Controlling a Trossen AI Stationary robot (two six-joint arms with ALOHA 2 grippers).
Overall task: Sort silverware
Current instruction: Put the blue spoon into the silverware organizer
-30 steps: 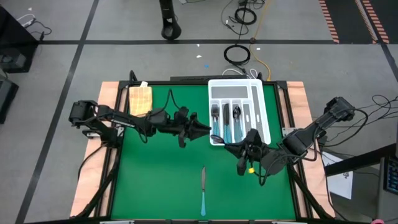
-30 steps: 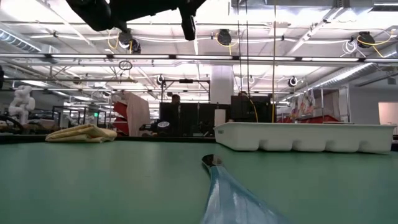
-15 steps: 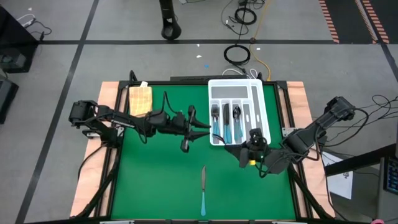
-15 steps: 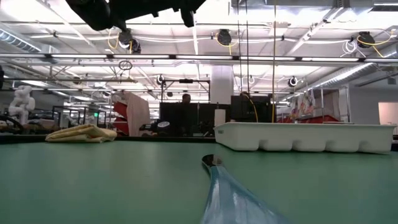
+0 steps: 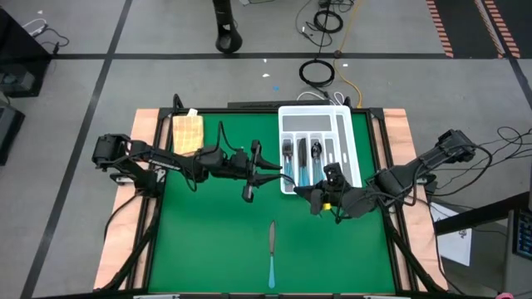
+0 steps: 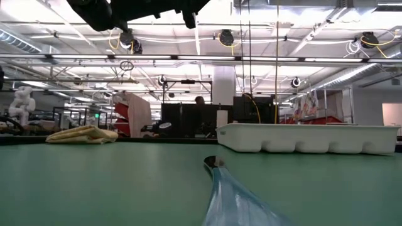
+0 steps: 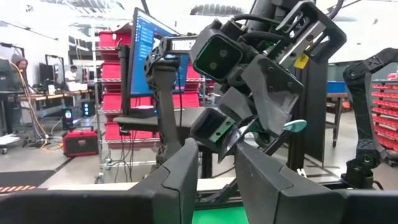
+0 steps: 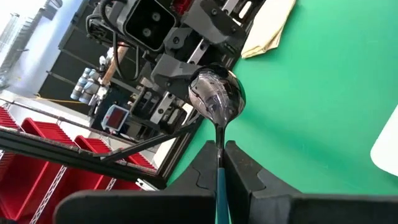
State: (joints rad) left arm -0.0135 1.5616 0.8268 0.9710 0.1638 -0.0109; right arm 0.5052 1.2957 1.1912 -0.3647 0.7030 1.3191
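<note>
Right gripper (image 8: pixel 219 163), jaws clamped on a spoon (image 8: pixel 217 94), hovers at the tray's (image 5: pixel 350 145) 6 o'clock edge. Left gripper (image 7: pixel 214 168), jaws part-open, holds nothing. Next: drop the spoon in its slot. One knife (image 5: pixel 271 249) remains on the tabletop (image 5: pixel 208 241).

No text, label, brand, number or sign is legible in any view

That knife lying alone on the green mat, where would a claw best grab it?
Probably by the light-blue handle of the knife, coming straight down from above. It lies flat on the mat with the blade toward the white tray, nothing close beside it, so fingers could straddle the narrow handle across its width.
</note>
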